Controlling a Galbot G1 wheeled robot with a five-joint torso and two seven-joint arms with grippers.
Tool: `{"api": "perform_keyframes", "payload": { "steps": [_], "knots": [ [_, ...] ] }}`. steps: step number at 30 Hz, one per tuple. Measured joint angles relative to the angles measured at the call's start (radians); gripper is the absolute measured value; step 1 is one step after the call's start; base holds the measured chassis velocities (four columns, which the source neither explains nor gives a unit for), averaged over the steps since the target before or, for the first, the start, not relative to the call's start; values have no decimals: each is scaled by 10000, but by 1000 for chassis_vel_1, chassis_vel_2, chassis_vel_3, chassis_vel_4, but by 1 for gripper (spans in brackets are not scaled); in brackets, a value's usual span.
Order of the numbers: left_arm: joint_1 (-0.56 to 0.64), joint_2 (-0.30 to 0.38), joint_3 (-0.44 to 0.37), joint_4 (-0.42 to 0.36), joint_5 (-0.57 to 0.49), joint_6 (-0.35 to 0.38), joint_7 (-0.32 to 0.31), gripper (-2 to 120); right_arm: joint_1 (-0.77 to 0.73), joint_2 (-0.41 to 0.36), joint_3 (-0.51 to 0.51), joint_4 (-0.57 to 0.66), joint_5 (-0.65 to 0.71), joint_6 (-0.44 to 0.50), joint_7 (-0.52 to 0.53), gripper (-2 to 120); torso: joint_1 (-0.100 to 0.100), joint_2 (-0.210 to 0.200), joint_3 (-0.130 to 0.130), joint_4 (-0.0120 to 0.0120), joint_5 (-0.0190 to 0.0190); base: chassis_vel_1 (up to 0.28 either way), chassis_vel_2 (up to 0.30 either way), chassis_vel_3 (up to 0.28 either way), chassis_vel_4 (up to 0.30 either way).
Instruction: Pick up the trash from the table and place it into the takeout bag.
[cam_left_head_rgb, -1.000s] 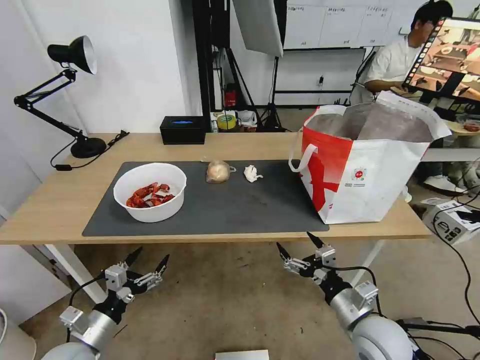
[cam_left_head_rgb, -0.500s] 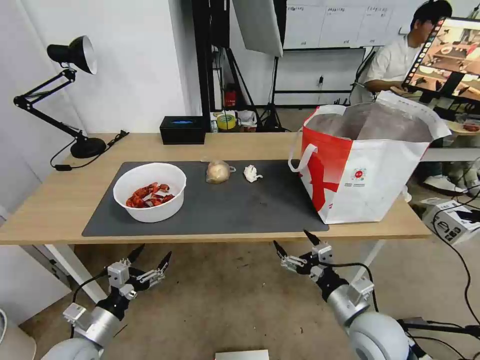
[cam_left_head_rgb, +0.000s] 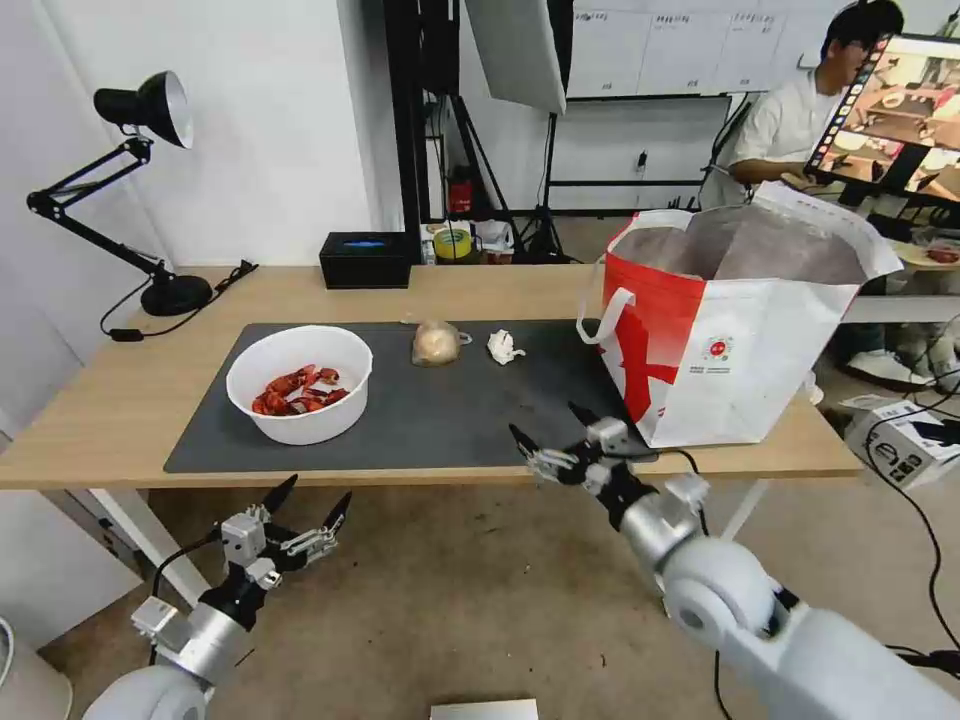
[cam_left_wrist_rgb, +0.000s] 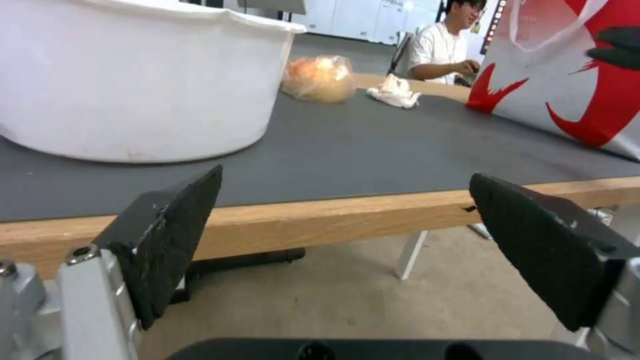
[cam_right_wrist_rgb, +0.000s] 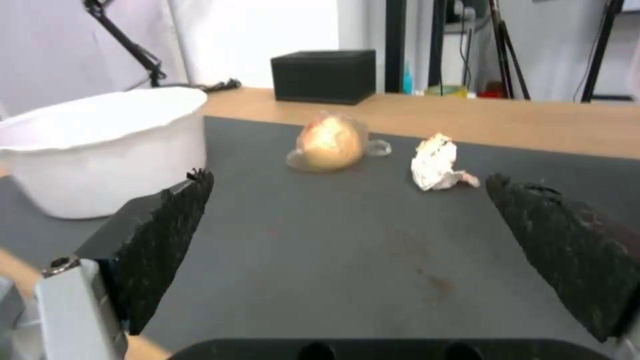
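Over the counter's near edge: right pincer (cam_left_head_rgb: 553, 436), fingers apart, has risen from below onto the mat (cam_left_head_rgb: 450, 420).
Left pincer (cam_left_head_rgb: 309, 495): apart, still low before the counter (cam_left_head_rgb: 110, 400).
Unmoved: bowl (cam_left_head_rgb: 300, 383), small bag (cam_left_head_rgb: 436, 343), tissue (cam_left_head_rgb: 503, 347); takeout bag (cam_left_head_rgb: 730, 330) at right.

Right end effector (cam_left_head_rgb: 553, 433) higher, over mat (cam_left_head_rgb: 450, 410)
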Motion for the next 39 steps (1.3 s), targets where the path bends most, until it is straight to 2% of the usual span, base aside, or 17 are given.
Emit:
{"api": "perform_keyframes", "payload": {
  "steps": [1, 5, 9, 14, 17, 25, 39],
  "knots": [
    [3, -2, -8, -5, 18, 23, -10, 100, 585, 118, -446, -258, 186, -131, 336, 100, 0, 0, 1, -3, 2, 0, 0, 0, 0],
    [4, -11, -10, -5, 38, 28, -19, 100, 1275, 335, -958, -621, 415, -277, 723, 100, 0, 0, 0, -2, -1, 0, 0, 0, 0],
    [-65, -48, 95, 18, 247, 13, -284, 100, 2982, 1291, -1947, -1663, 1228, -645, 1800, 100, 0, 0, 1, -3, 1, 0, 0, 0, 0],
    [-130, -61, 170, 17, 274, 13, -338, 100, 3974, 2006, -2435, -2457, 1375, -1191, 2506, 100, 0, 0, 1, -1, -3, 0, 0, 0, 0],
    [-174, -58, 209, 17, 272, 13, -331, 100, 4623, 2628, -2741, -3271, 1314, -1875, 3188, 100, 0, 0, 0, -1, -1, 0, 0, 0, 0],
    [-218, 12, 221, -9, 279, 65, -310, 100, 5328, 3568, -2791, -4926, 1526, -2318, 3702, 100, 0, 0, 0, -2, 0, 0, 0, 0, 0],
    [-274, 61, 291, 22, 263, 95, -268, 100, 6153, 4779, -2813, -7341, 1551, -2779, 4601, 100, 0, 0, 0, -3, 0, 0, 0, 0, 0]
  ]
}}
